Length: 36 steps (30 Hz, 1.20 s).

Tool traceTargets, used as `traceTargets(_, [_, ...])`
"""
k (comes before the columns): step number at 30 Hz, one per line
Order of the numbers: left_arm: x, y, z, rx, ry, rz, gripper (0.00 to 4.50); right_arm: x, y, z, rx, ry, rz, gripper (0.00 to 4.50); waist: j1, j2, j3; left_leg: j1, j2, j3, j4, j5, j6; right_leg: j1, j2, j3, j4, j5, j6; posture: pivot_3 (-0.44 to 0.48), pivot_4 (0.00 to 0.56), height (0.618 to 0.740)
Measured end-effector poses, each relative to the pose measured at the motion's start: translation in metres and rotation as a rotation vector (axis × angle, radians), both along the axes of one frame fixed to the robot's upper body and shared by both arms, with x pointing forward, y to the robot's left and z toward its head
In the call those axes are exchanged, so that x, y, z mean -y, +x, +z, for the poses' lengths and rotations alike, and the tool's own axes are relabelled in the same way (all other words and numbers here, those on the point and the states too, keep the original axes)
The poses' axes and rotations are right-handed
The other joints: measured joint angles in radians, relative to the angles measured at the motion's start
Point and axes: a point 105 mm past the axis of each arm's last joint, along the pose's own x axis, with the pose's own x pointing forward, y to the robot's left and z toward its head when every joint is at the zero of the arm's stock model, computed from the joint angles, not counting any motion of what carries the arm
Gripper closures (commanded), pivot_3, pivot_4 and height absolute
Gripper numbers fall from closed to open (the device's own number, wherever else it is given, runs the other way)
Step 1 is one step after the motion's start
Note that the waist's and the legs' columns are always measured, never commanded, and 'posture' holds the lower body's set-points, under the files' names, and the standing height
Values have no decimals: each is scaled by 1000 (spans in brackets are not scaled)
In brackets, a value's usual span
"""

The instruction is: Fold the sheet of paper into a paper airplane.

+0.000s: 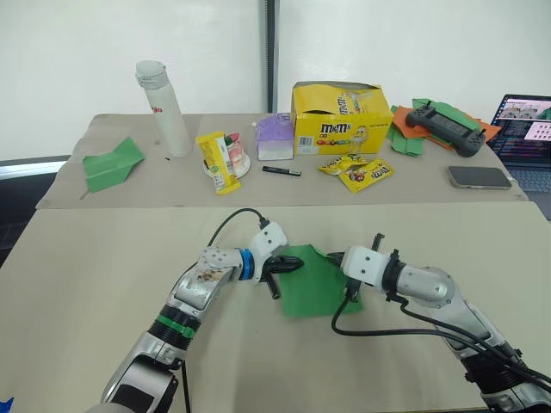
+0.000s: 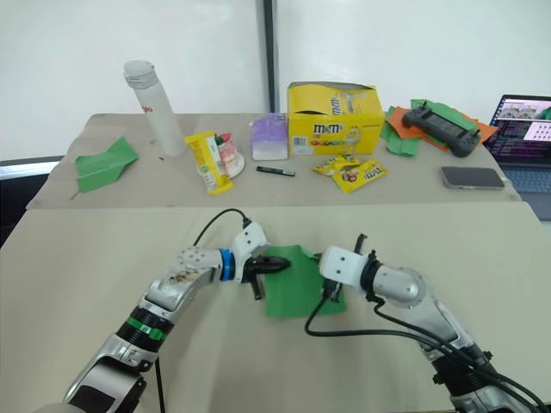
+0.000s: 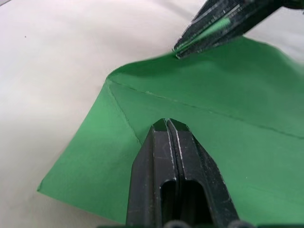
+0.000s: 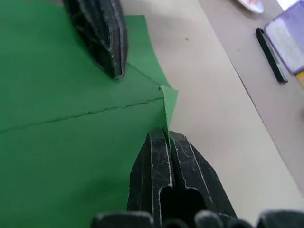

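Green paper (image 1: 314, 282) sits mid surface (image 1: 103, 258), partly folded w/ a crease. Left gripper (image 3: 167, 124) is shut empty on top of its far-left part, right gripper (image 4: 166, 135) pinched closed on the far corner flap.

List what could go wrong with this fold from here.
1. The right gripper is pinched shut on the thin green paper; pulling could tear it along the crease.
2. The paper lies loose on the table, so it may slide and the fold go crooked.
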Motion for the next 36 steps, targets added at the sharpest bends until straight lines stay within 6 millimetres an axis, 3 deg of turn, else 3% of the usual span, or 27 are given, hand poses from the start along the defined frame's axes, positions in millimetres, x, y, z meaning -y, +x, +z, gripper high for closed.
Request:
traceTargets(12, [6, 0, 9, -91, -119, 24, 4500, 2, -1, -8, 84, -126, 44, 4451, 1, 0, 0, 0, 0, 0, 0, 0, 0, 0, 0, 0, 0, 0, 0, 0, 150, 740])
traceTargets(24, [29, 19, 80, 42, -205, -18, 4500, -1, -1, -11, 119, -149, 57, 4451, -2, 0, 0, 1, -1, 0, 0, 0, -1, 1, 1, 0, 0, 0, 0, 0, 150, 740])
traceTargets(26, [31, 23, 76, 81, -116, -26, 4500, -1, -1, -11, 121, -149, 58, 4451, -3, 0, 0, 3, 0, 1, 0, 0, -1, 2, 2, 0, 0, 0, -1, 0, 150, 740])
traceTargets(29, [31, 31, 54, 111, 63, -25, 4500, -1, -1, -12, 119, -148, 56, 4451, -2, 0, 0, 6, 0, 2, 0, 0, -1, 6, 2, 0, -1, 0, -1, 0, 150, 740])
traceTargets(36, [57, 30, 29, 43, 84, -33, 4500, -2, -1, -14, 130, -148, 47, 4451, -2, -1, 0, 10, 0, 2, -1, 0, -1, 11, 2, 0, -2, 0, 0, 0, 150, 740])
